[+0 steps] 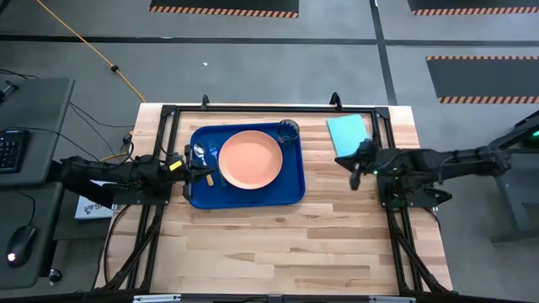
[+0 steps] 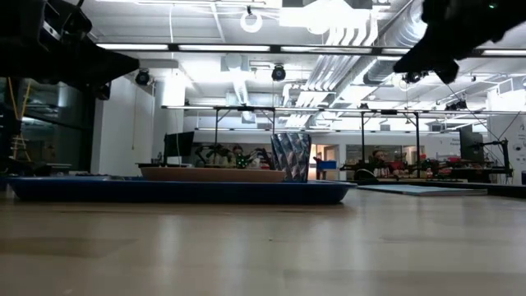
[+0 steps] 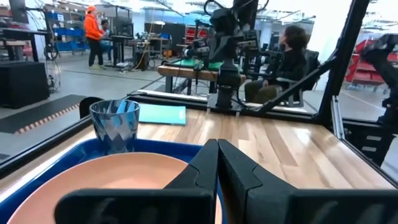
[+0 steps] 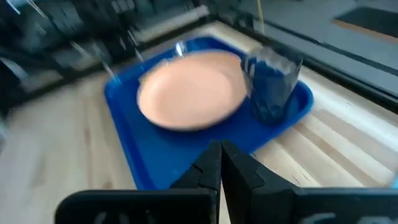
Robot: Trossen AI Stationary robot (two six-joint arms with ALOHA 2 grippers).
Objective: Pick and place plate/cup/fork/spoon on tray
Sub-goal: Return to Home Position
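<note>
My left gripper (image 3: 217, 148) hangs over the tray (image 1: 253, 196) at its left edge, my right gripper (image 4: 221, 149) off to its right, both with fingers pinched together.

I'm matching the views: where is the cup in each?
High: cup above centre, at the plate's upper right.
Low: cup at centre, right of the plate.
Left wrist: cup just beyond the plate.
Right wrist: cup beside the plate.
Shared landmark: the plate.

table (image 1: 278, 244): pale wood boards, smooth | tray (image 1: 290, 192): plastic, glossy | plate (image 1: 250, 159): looks like plastic, smooth, soft shine | cup (image 1: 288, 131): see-through plastic, bumpy sides | spoon (image 1: 200, 152): shiny metal | sheet (image 1: 347, 133): thin, flat, matt
</note>
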